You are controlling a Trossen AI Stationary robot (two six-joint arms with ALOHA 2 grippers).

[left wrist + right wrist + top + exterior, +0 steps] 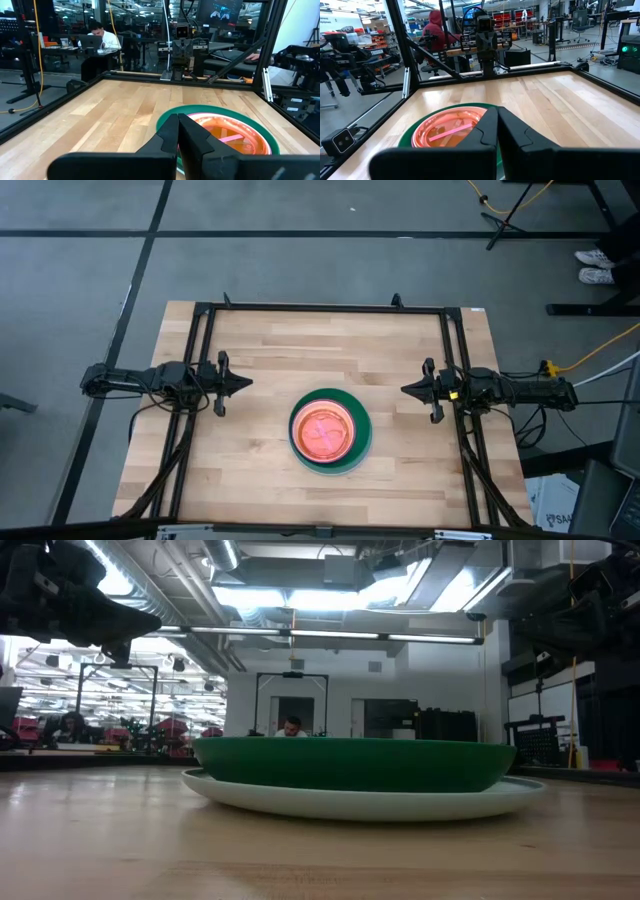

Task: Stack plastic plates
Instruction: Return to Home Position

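Observation:
The plastic plates stand in one pile (330, 431) near the table's middle, toward its near edge. In the low view a pale, wide plate (360, 802) rests on the wood and carries a dark green one (350, 762). From above, the green rim (361, 432) rings smaller orange and red-pink plates (324, 430); the rest are hidden inside the pile. My left gripper (247, 383) hangs shut above the table's left side, my right gripper (405, 389) shut above the right side. Both are raised and apart from the pile (225, 135) (447, 131).
A black metal frame (320, 308) runs along the table's far edge and down both sides. Bare wood (320, 350) lies between the pile and the far rail. People sit at desks in the room beyond the table (102, 35) (437, 30).

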